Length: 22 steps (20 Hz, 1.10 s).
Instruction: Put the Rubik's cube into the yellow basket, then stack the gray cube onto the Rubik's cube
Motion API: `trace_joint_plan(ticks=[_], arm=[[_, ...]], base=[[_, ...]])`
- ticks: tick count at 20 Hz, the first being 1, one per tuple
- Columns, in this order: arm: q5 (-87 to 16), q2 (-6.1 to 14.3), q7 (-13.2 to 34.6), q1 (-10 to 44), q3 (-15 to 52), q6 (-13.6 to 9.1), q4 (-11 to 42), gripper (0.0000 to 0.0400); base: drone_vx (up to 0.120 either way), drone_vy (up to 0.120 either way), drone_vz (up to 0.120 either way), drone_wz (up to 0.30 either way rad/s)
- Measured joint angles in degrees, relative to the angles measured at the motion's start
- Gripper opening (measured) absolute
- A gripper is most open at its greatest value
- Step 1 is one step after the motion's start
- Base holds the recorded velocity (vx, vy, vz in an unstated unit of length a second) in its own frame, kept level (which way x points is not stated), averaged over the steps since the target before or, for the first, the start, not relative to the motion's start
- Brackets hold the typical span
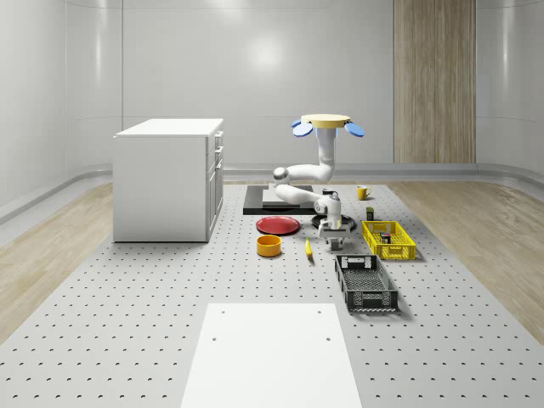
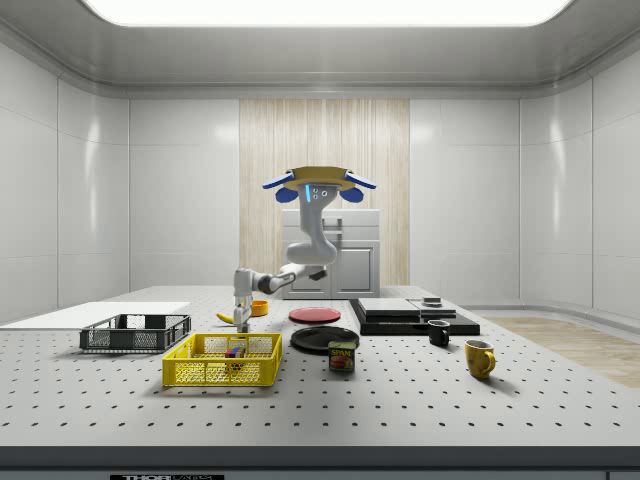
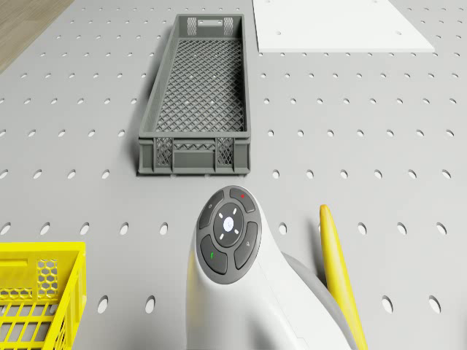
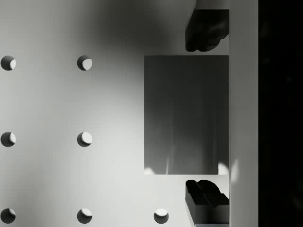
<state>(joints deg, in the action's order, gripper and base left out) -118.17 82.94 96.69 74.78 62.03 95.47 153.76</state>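
My gripper points straight down, fingers spread on either side of the gray cube, their tips level with its two opposite faces but not pressed on it. The cube sits on the perforated table. In the whole-scene view the gripper is low over the table, between the yellow basket and a banana. My arm bends down from the drone, folds at the elbow and reaches forward to a vertical wrist. The drone hovers above the table, in front of the black slab at the back.

The Rubik's cube lies inside the yellow basket, as the side view shows through the mesh. A gray crate stands just ahead, a red plate and an orange bowl off to the whole-scene view's left. The side view adds a tin and two mugs. The drone view shows my wrist beside the banana.
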Motion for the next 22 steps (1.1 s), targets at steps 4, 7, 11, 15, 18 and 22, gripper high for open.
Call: trace_joint_plan(ticks=[4,7,11,15,18,22], arm=[[-0.42,-0.16,-0.07,-0.04,-0.4,0.07,-0.14,0.04],[-0.79,-0.07,-0.1,-0.52,-0.81,0.11,0.28,0.04],[-1.08,-0.1,-0.17,-0.88,-1.08,0.05,0.55,0.0367],[-1.25,-0.23,-0.24,-1.09,-1.2,-0.08,0.67,0.0293],[-1.34,-0.35,-0.3,-1.21,-1.25,-0.2,0.72,0.027],[-1.2,-0.48,-0.37,-1.4,-1.02,-0.49,0.9,0.0257]], base=[[0.0,0.0,0.0,0.0],[0.0,0.0,0.0,0.0],[0.0,0.0,0.0,0.0],[0.0,0.0,0.0,0.0],[0.0,0.0,0.0,0.0],[0.0,0.0,0.0,0.0]])
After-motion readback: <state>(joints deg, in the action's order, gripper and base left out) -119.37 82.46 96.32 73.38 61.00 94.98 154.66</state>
